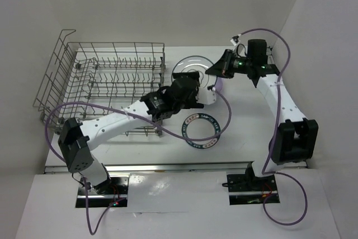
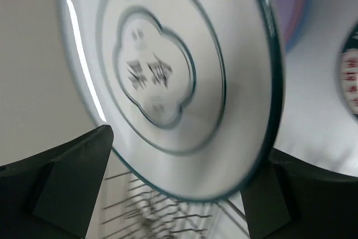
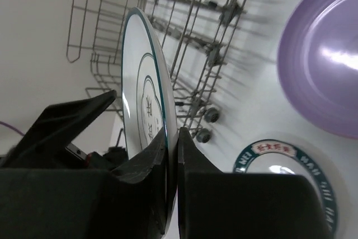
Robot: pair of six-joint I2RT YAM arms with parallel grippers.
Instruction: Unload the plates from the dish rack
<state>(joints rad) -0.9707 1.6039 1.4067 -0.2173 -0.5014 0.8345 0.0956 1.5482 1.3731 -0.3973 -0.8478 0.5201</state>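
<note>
My right gripper (image 1: 217, 70) is shut on the rim of a white plate with a thin teal edge (image 1: 196, 61), holding it tilted, face up, above the table, right of the dish rack (image 1: 112, 74). In the right wrist view the fingers (image 3: 190, 166) pinch the plate's rim (image 3: 140, 82). My left gripper (image 1: 189, 87) is open, its fingers wide apart on either side of the plate's lower edge (image 2: 184, 82); I cannot tell if they touch it. A lavender plate (image 1: 220, 87) and a white plate with a dark teal patterned rim (image 1: 201, 120) lie on the table.
No plates show on the rack's tines in the top view. The rack's wires also show in the left wrist view (image 2: 168, 216) and the right wrist view (image 3: 196, 37). White walls enclose the table at the back and right. Purple cables loop beside both arms.
</note>
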